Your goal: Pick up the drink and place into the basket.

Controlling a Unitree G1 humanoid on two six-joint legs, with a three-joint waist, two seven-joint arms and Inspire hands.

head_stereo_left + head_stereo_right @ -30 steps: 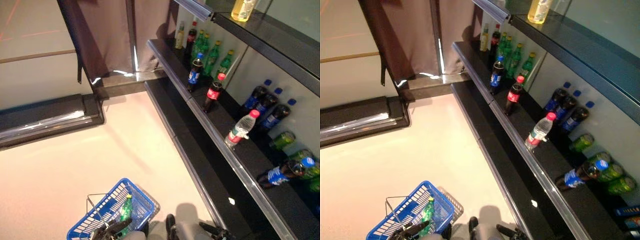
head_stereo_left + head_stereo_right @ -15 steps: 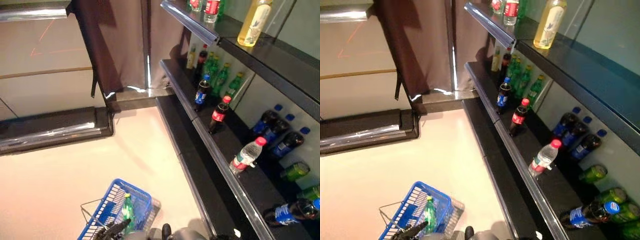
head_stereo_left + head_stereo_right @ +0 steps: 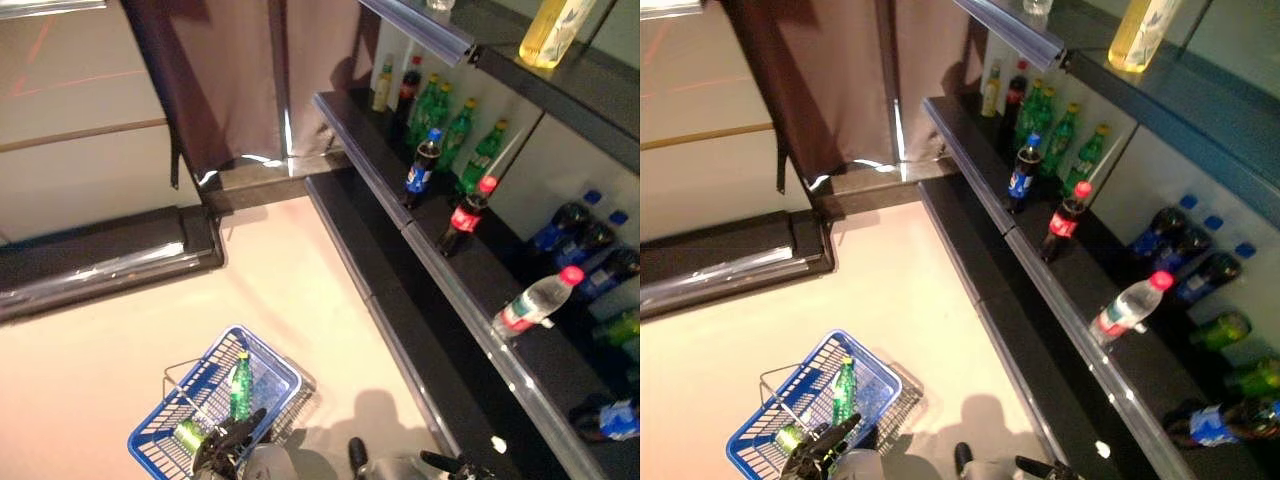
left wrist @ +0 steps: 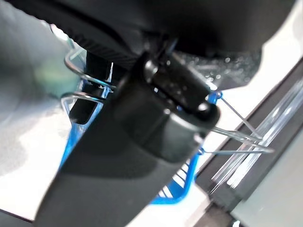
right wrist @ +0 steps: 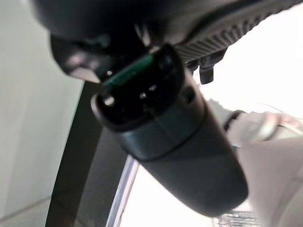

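Blue plastic-mesh basket (image 3: 160,440) holds a green bottle (image 3: 240,373) lying down; left hand (image 3: 232,438) curls round its wire handle (image 4: 236,139); right hand open and empty.

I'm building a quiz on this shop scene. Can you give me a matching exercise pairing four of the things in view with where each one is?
Things:
1. green bottle
2. blue basket
3. clear water bottle with red cap
4. yellow drink bottle

Places:
A. on the top shelf
B. on the floor, by the left hand
C. lying inside the basket
D. standing near the front edge of the middle shelf

Pairs: 1-C, 2-B, 3-D, 4-A
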